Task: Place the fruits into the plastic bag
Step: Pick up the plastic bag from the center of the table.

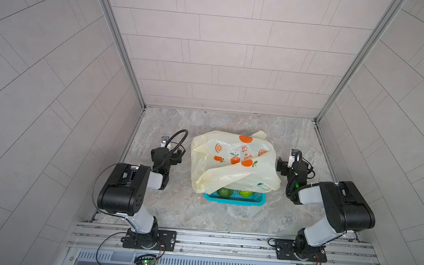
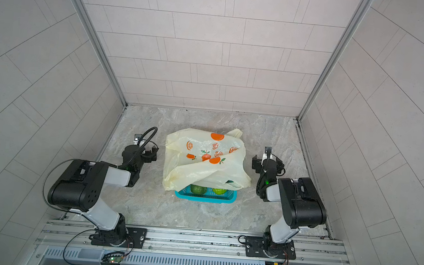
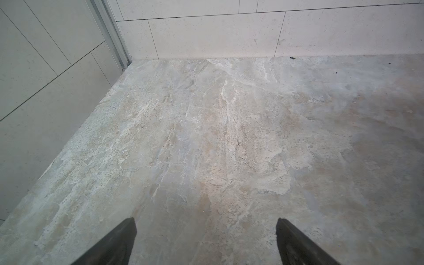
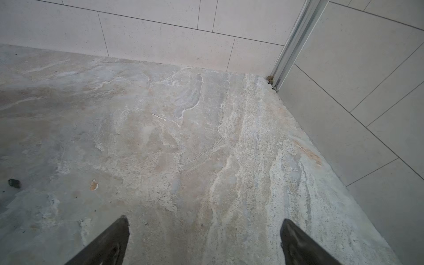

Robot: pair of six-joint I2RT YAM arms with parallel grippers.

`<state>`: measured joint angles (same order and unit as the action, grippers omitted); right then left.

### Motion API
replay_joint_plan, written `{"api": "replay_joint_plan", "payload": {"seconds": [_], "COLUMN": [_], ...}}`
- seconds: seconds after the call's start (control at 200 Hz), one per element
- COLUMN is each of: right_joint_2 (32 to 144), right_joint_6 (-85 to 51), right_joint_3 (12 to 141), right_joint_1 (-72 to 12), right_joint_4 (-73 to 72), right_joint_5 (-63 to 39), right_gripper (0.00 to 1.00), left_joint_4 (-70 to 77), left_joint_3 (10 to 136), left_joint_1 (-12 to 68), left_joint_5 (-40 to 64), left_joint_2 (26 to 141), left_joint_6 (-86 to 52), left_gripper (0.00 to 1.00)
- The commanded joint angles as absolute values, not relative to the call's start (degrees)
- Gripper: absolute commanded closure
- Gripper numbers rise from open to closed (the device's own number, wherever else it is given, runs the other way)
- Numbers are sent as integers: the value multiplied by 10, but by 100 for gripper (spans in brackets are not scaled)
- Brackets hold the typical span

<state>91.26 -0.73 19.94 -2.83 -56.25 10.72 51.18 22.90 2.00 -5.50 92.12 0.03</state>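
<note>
the pale-yellow thin plastic bag (image 1: 231, 163) lies over the teal perforated plastic basket (image 1: 234, 199) with green round fruits (image 1: 224, 192); left gripper (image 3: 205, 221) and right gripper (image 4: 204, 219) stand wide open, empty.

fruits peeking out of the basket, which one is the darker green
The darker fruit sits at the end of the basket nearer the left arm, tucked under the bag; the other fruit beside it is brighter yellow-green.

Left hand (image 3: 205, 220) and right hand (image 4: 205, 218) both spread wide.
</note>
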Motion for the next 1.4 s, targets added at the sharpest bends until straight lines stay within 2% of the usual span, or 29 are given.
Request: {"api": "replay_joint_plan", "payload": {"seconds": [0.0,1.076,1.121,1.166,1.201,1.271,1.296,1.341,1.391], "right_joint_2": [904,894,887,862,833,757,733,702,683], "right_joint_6": [-10,-18,-17,-17,-20,-44,-71,-126,-195], "right_joint_3": [203,207,205,203,209,237,250,271,293], "right_joint_1": [-29,-18,-17,-18,-19,-22,-21,-22,-22], "right_joint_4": [-565,-540,-549,-530,-494,-374,-325,-261,-198], "right_joint_5": [112,90,93,98,118,149,161,197,235], "right_gripper": [1,1,1,1,7,34,39,44,41], "left_joint_4": [530,520,460,307,187,9,-27,-53,-76], "left_joint_3": [227,229,246,297,353,450,476,501,523], "left_joint_1": [17,23,24,23,19,16,18,22,24], "left_joint_5": [-49,-74,-88,-118,-136,-130,-132,-155,-164], "left_joint_2": [910,901,870,820,796,778,776,770,753], "left_joint_6": [3,1,-5,-35,-72,-69,-70,-116,-178], "left_gripper": [0,0,0,0,0,0,0,0,0]}}
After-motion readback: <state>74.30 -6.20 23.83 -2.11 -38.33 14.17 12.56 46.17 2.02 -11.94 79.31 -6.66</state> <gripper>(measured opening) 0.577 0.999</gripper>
